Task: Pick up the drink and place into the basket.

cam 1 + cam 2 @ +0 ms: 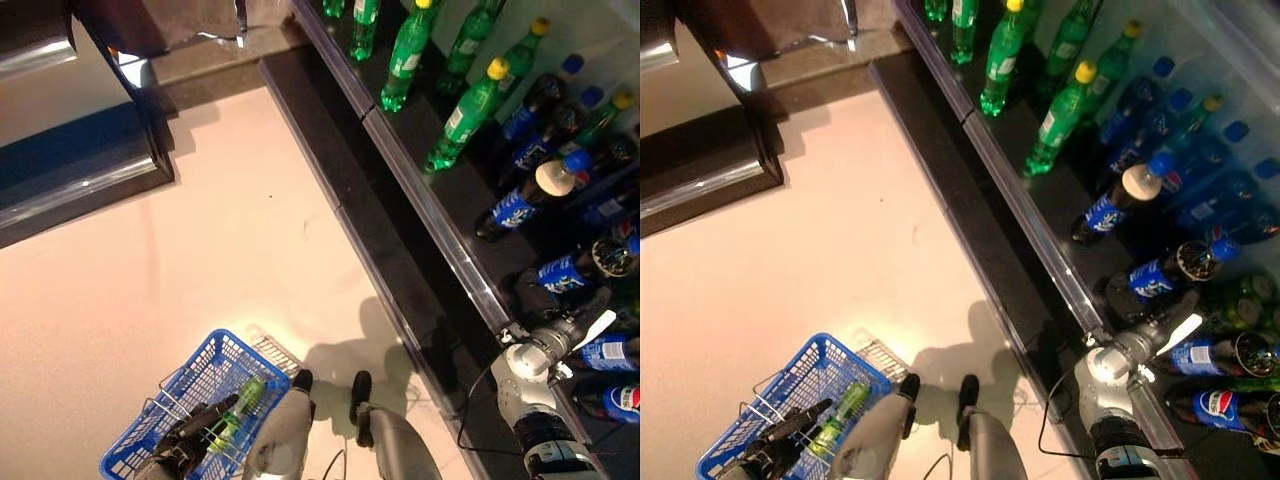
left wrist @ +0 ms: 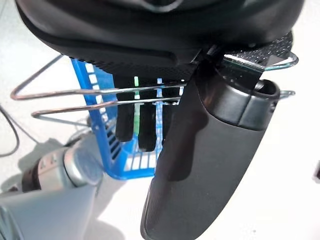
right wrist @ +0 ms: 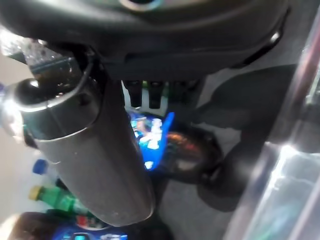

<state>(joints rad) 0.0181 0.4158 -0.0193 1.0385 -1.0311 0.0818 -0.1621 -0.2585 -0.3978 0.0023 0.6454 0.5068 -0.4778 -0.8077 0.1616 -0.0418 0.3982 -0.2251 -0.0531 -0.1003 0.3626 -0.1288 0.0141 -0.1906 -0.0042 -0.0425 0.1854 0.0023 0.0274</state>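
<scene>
My left hand (image 1: 188,428) hangs low at the left, shut on the thin wire handles (image 2: 75,92) of the blue basket (image 1: 215,350). A green bottle (image 1: 240,405) lies inside it. My right hand (image 1: 562,335) reaches over the low shelf among dark bottles with blue labels. Its fingers (image 3: 145,95) are fairly straight and its thumb (image 3: 95,150) stands out. They point at a dark blue-labelled bottle (image 1: 570,272) standing just past them, which also shows in the right wrist view (image 3: 155,140). I cannot tell whether the fingers touch it.
The shelf's metal front edge (image 1: 420,200) runs diagonally along the right. Green bottles with yellow caps (image 1: 410,50) stand at its far end, and dark bottles with blue caps (image 1: 540,110) nearer. A dark cabinet (image 1: 80,160) stands at the far left.
</scene>
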